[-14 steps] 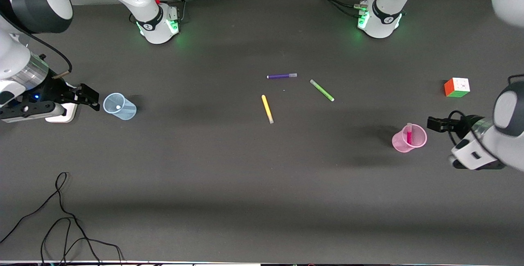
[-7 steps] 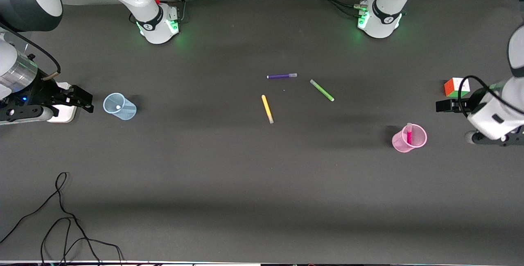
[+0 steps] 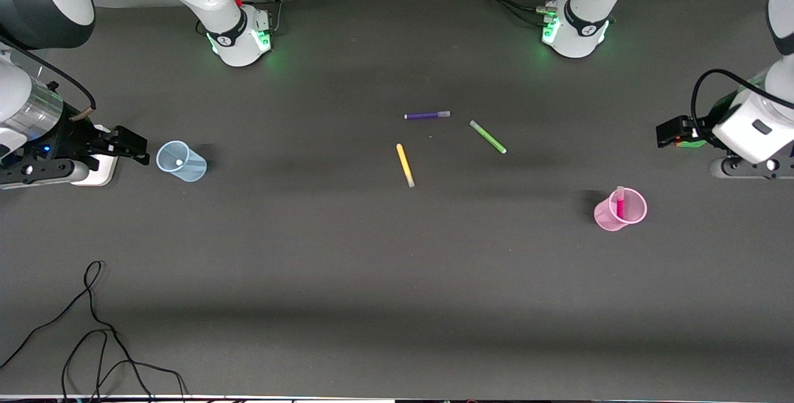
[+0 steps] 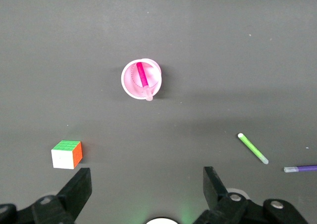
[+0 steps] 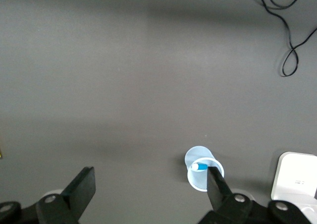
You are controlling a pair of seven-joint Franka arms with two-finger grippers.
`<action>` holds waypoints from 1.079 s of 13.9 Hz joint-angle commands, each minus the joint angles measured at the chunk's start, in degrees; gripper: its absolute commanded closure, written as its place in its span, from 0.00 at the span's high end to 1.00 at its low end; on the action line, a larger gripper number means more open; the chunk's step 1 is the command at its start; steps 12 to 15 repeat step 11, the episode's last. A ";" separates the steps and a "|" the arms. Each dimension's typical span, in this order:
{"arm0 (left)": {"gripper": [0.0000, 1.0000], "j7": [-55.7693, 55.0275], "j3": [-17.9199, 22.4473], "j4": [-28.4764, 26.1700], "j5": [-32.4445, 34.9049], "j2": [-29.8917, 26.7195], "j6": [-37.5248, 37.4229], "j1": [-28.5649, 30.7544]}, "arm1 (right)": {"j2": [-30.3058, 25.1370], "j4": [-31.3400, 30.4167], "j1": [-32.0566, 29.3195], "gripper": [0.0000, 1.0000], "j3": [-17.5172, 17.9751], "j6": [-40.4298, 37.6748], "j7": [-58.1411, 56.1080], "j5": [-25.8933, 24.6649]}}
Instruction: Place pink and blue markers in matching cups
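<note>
Two markers, two cups, and both pairs look matched. We see the pink marker [image 3: 620, 203] standing tilted in the pink cup [image 3: 611, 216], cap poking over the rim; the left wrist view confirms it [image 4: 143, 76] inside the cup [image 4: 130, 85]. The blue marker [image 5: 200, 166] sits in the blue cup [image 5: 197, 178], its white end and part of its blue barrel showing; in the front view it is just a pale dot inside the blue cup [image 3: 186, 167].

Taking the yellow marker [image 3: 405, 165] as landmark: the blue cup is well apart from it toward the right arm's end of the desk [image 3: 347, 279], the pink cup well apart toward the left arm's end and a bit nearer the camera. The purple marker [image 3: 427, 115] and green marker [image 3: 487, 136] lie near the yellow one, farther from the camera; they're non-matching colours, so untouched.

Left hand [image 3: 669, 133] is spread, holding nothing, up over the cube [image 4: 66, 154]. Right hand [image 3: 133, 144] is spread and empty too, just beside the blue cup. We judge the task essentially done, with both arms clear of the cups so as not to tip them.
</note>
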 commanded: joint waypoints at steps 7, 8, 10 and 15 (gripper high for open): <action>1.00 2.49 1.94 -1.79 -1.34 -2.32 -1.13 -1.05 | 0.63 1.08 0.20 1.00 0.07 2.46 1.11 0.63; 1.00 2.49 1.94 -1.88 -1.70 -2.32 -1.13 -1.05 | 0.63 1.17 0.20 1.00 0.07 2.46 1.02 0.37; 1.00 2.49 1.94 -1.88 -1.96 -2.32 -1.21 -1.13 | 0.98 1.00 0.11 1.00 0.07 2.37 1.02 0.28; 1.00 2.49 1.94 -1.79 -2.05 -2.32 -1.21 -1.13 | 0.98 0.99 0.11 1.00 0.07 2.28 1.02 0.28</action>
